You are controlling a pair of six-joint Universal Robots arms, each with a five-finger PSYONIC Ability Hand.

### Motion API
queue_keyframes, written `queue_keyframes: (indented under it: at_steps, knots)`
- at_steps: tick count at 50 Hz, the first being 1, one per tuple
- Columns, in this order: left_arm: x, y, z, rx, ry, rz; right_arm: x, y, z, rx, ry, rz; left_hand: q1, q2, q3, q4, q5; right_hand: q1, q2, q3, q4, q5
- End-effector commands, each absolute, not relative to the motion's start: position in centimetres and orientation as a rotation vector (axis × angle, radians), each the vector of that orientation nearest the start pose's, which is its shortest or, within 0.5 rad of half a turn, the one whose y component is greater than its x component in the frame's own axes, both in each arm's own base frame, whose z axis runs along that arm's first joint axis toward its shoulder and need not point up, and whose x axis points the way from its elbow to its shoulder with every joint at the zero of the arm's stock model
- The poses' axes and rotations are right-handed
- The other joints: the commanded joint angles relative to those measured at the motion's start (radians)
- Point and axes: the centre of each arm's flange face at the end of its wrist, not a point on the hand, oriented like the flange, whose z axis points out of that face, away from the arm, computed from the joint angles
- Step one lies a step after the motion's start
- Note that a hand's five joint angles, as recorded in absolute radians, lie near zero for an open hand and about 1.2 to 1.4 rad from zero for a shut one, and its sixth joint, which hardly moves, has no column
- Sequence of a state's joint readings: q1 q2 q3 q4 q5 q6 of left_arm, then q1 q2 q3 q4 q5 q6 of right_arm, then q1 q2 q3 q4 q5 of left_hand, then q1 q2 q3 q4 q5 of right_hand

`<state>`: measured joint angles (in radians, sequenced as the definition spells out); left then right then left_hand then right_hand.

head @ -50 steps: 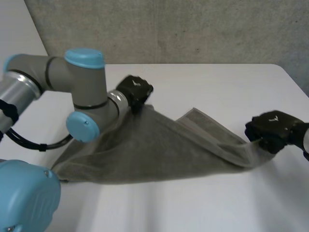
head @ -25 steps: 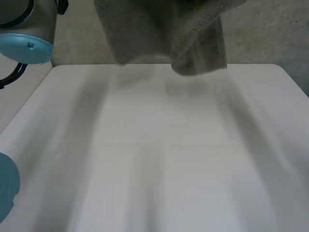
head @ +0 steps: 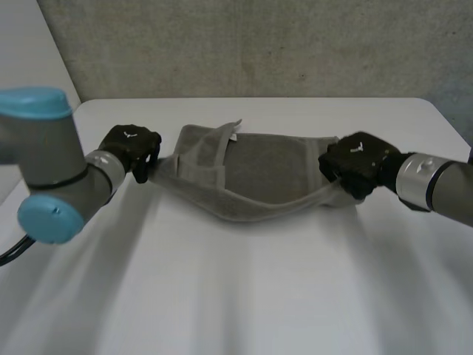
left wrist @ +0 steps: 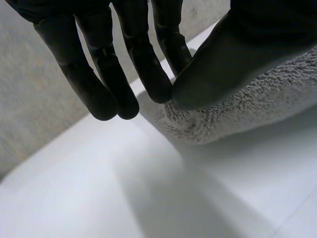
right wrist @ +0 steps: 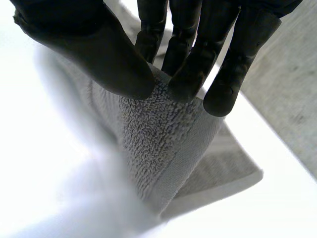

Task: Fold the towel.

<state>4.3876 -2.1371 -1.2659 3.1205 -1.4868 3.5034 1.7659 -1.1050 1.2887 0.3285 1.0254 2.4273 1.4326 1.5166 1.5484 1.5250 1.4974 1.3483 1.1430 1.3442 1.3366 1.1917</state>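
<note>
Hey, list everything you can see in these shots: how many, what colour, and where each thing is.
towel: one, grey, on the far half of the table, partly folded over itself, its near edge strung between the two hands.
table: one, white, under everything.
wall: one, grey and rough, behind the table's far edge.
left arm: one, grey with light-blue caps, at the robot's left.
right arm: one, grey, at the robot's right.
left robot hand: one, black, at the towel's left end, pinching the cloth between thumb and fingers.
right robot hand: one, black, at the towel's right end, pinching the cloth likewise.
</note>
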Motion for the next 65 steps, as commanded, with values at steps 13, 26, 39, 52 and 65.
queue_keyframes:
  at_steps: [13,26,39,52,65]
  knots:
    - [-22.6,-23.7,17.6,1.022,2.412,-1.861,22.4,-27.1,21.2,-1.407,2.126,-1.491,-0.036,-0.120,-0.152,-0.129,-0.276,0.048,0.253,0.052,0.060,0.030]
    - [-23.0,-21.8,17.2,1.228,2.233,-1.816,22.0,-25.9,20.2,-1.392,2.151,-1.430,-1.019,-1.103,-1.135,-1.111,-1.258,0.048,0.253,0.052,0.060,0.030]
    - [-28.4,-20.6,21.5,1.401,2.012,-2.076,22.0,-25.6,19.4,-1.393,2.152,-1.421,-1.034,-1.118,-1.150,-1.127,-1.274,0.048,0.253,0.052,0.060,0.030]
    - [-33.5,-20.4,17.1,1.599,2.060,-1.990,22.2,-25.0,18.7,-1.401,2.149,-1.394,-0.955,-1.039,-1.071,-1.047,-1.194,0.048,0.253,0.052,0.060,0.030]
    - [-34.3,-21.6,13.7,1.647,2.169,-1.800,22.1,-25.2,18.5,-1.395,2.154,-1.400,-0.764,-0.848,-0.880,-0.857,-1.004,0.048,0.253,0.052,0.060,0.030]
